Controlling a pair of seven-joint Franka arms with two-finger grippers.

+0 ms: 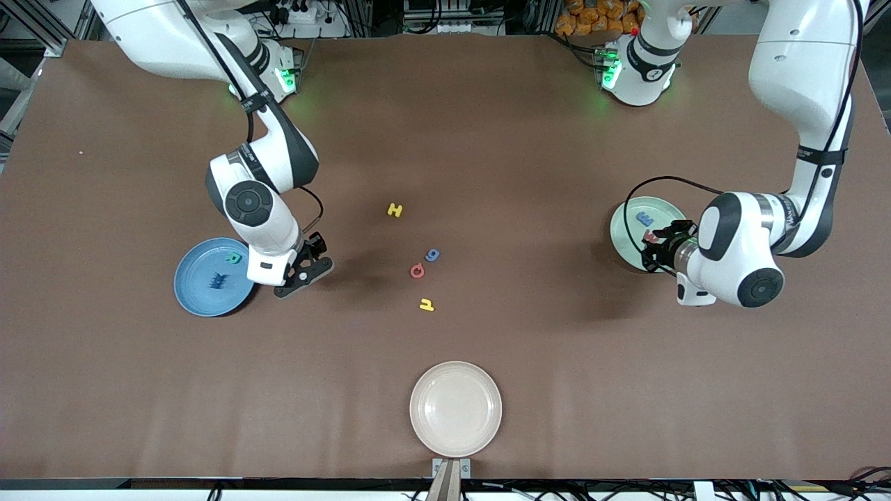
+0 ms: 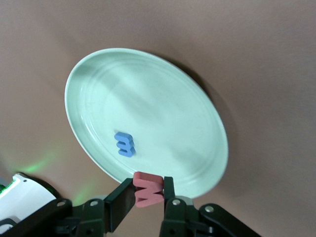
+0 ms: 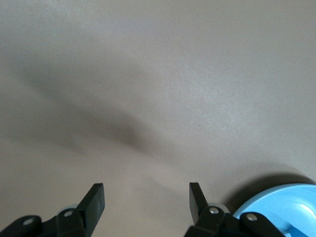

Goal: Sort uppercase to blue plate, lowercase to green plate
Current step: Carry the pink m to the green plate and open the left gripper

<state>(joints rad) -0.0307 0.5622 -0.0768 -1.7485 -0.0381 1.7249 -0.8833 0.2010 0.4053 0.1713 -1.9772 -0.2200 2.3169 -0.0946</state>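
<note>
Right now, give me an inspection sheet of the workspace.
Surface: brown table, no spills seen.
Job's things: blue plate holds green R and blue W; green plate holds blue m; yellow H, blue g, red Q, yellow h loose mid-table.
Clutter: cream plate, nothing in it.
Grippers: left gripper shut on red w over the green plate's rim; right gripper open beside blue plate.
Cables: black loop at left wrist.
Surroundings: orange items off-table.

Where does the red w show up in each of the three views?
Front view: the red w sits in the left gripper, over the green plate at the left arm's end of the table.
Left wrist view: red w pinched between the fingers, over the plate's rim.
Right wrist view: not in it.
Shared landmark: the green plate.
</note>
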